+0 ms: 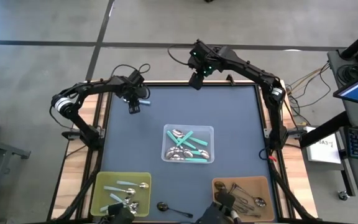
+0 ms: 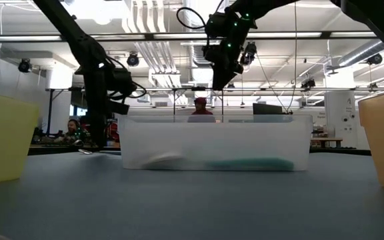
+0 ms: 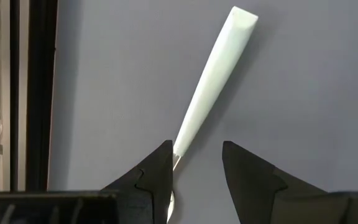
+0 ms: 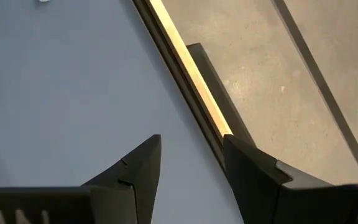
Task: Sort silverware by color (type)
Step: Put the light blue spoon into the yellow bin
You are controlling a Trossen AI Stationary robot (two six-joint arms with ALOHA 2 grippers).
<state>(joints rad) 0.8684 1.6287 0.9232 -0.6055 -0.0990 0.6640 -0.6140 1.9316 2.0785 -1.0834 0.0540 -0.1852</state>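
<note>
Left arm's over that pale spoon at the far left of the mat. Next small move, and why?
Probably shut the left gripper on the pale-handled spoon. The open fingers straddle the handle where it meets the metal neck, nothing is gripped yet, and the yellow bin already holds pale spoons. The right gripper waits, empty.

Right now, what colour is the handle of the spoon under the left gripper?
Pale blue, nearly white: the spoon's handle shows best in the left wrist view.

- No readable text from my end: nothing on the bins, mat or arms.
- White sheet (image 1: 323,149) beside the table's right edge carries print, too small to read.
</note>
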